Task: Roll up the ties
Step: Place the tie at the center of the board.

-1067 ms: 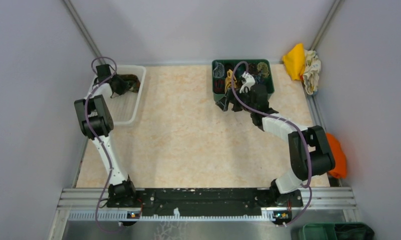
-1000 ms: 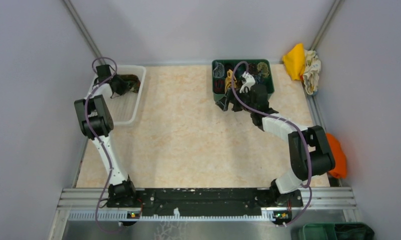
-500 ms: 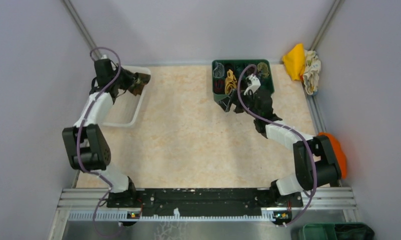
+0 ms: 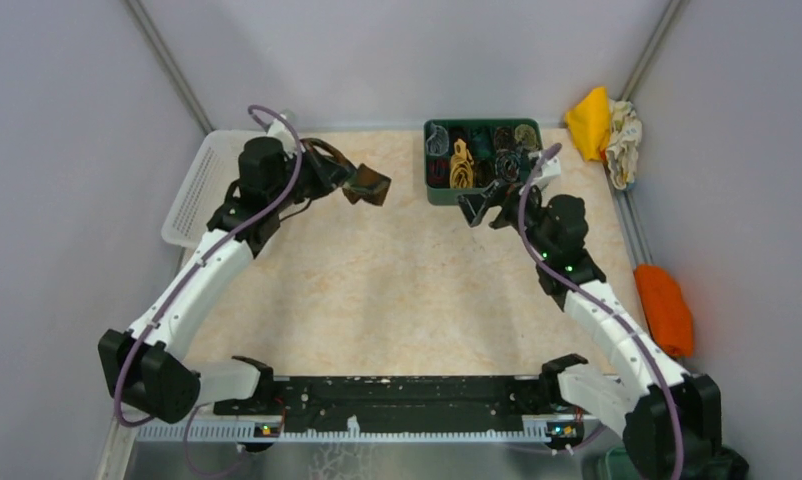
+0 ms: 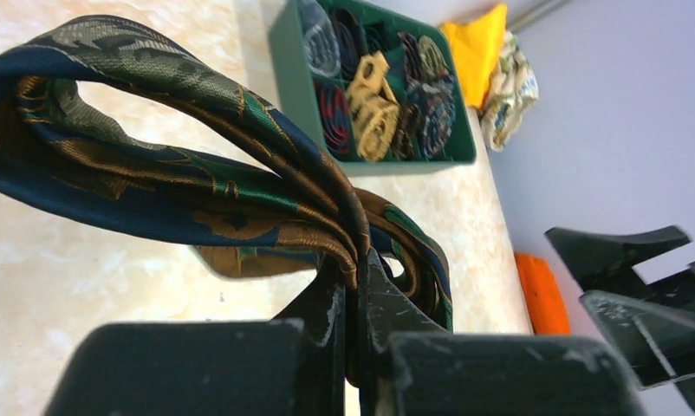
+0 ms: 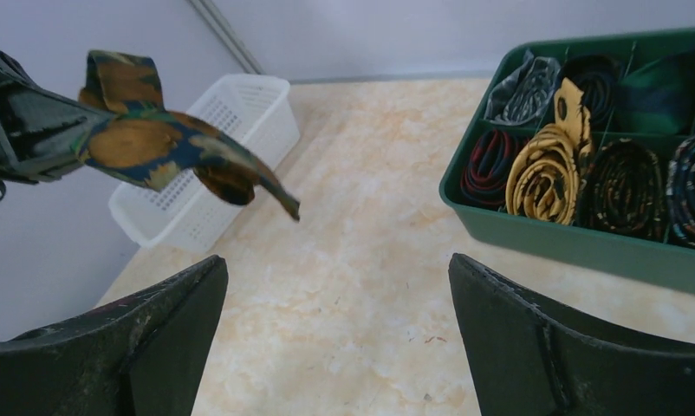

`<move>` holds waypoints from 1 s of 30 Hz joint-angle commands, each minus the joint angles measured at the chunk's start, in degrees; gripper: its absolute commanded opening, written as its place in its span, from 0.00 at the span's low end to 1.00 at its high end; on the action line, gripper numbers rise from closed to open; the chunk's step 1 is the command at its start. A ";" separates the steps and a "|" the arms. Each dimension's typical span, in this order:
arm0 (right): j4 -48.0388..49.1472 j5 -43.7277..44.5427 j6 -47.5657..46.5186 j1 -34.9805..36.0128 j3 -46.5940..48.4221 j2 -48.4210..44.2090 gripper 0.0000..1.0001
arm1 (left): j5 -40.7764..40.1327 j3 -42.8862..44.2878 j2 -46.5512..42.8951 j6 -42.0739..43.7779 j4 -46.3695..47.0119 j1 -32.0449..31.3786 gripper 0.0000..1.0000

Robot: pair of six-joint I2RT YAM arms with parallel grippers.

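My left gripper [image 4: 339,178] is shut on a dark tie with orange-gold and teal blotches [image 4: 367,186] and holds it in the air above the table's far middle. In the left wrist view the tie [image 5: 197,173] hangs in loops from the closed jaws [image 5: 354,286]. It shows in the right wrist view [image 6: 153,147] too. My right gripper [image 4: 480,207] is open and empty, just in front of the green tray [image 4: 431,190]. Several rolled ties [image 6: 548,169] fill the tray's compartments.
A white perforated basket [image 4: 202,185] stands at the far left, with nothing showing in it. Yellow and white cloth lumps [image 4: 602,125] lie at the far right corner. An orange cloth [image 4: 665,308] lies off the table's right edge.
My left arm lifted the tie out of the white basket and carried it right over the table. My right gripper rose in front of the green tray and stands open.
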 commanded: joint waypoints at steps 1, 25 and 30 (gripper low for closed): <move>-7.68 4.57 -2.57 0.04 -0.39 -8.68 0.99 | -3.45 0.83 -0.17 2.93 -5.71 -6.18 0.00; -21.08 20.80 -4.67 0.06 0.08 -26.40 0.99 | -82.92 25.97 22.66 -36.89 -65.76 -46.67 0.00; -21.87 21.73 -4.25 0.04 0.23 -27.13 0.99 | -80.79 17.78 16.92 7.65 -18.06 -47.79 0.00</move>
